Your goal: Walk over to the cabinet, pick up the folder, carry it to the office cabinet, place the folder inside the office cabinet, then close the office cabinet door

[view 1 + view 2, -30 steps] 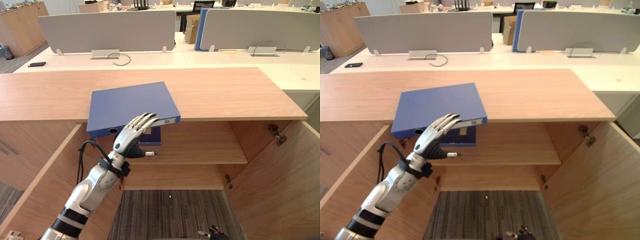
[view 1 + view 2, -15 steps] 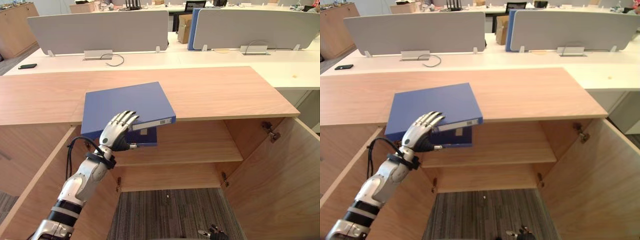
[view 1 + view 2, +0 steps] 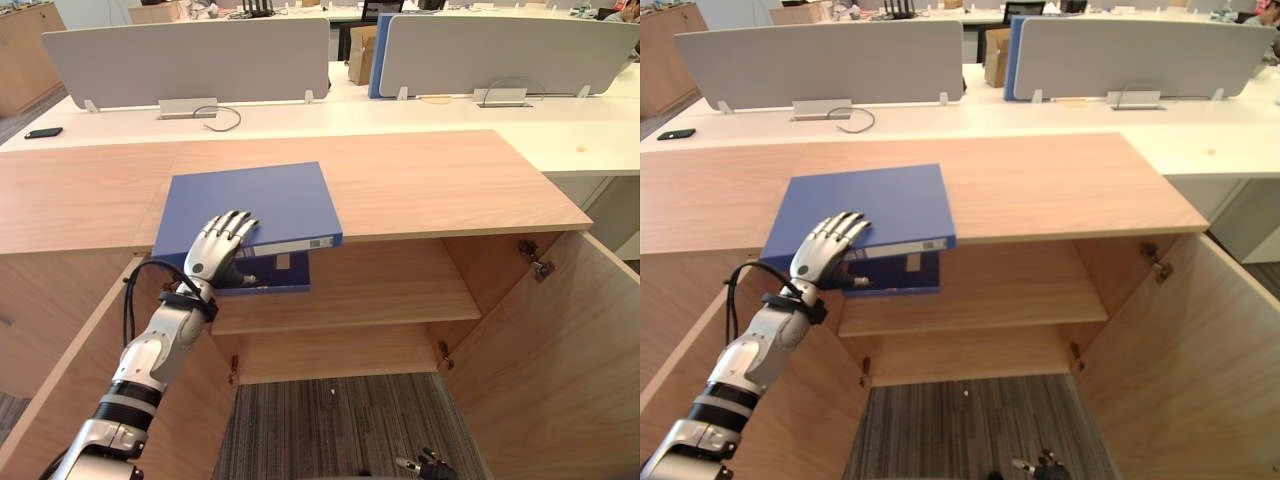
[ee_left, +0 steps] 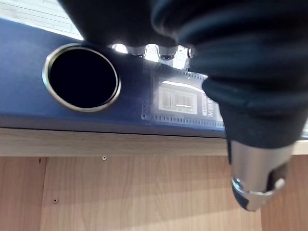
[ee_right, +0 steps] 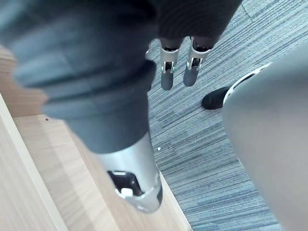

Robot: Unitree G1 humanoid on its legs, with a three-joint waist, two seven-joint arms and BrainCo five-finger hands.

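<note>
The walk looks done: the left robot hand (image 3: 222,248) is open by the folder (image 3: 262,198) at the cabinet top's (image 3: 450,180) front edge, so lifting, carrying, placing and shutting the door (image 3: 560,350) remain.

Left hand (image 3: 213,256): silver dark-tipped fingers (image 3: 236,221), dark ribbed cover (image 4: 250,62), silver-grey arm (image 3: 152,352)

Office scene: two blue folders (image 3: 250,200), one wooden cabinet (image 3: 450,185) with two open doors (a left door (image 3: 815,410) and a right door (image 3: 560,350)) and one inner shelf (image 3: 390,290). Two grey desk dividers (image 3: 190,60) (image 3: 500,50), one black phone (image 3: 43,132) and one cardboard box (image 3: 357,55) make up the background. Two robot hands are counted: the left hand (image 3: 222,245) and the right hand (image 5: 167,77).
</note>
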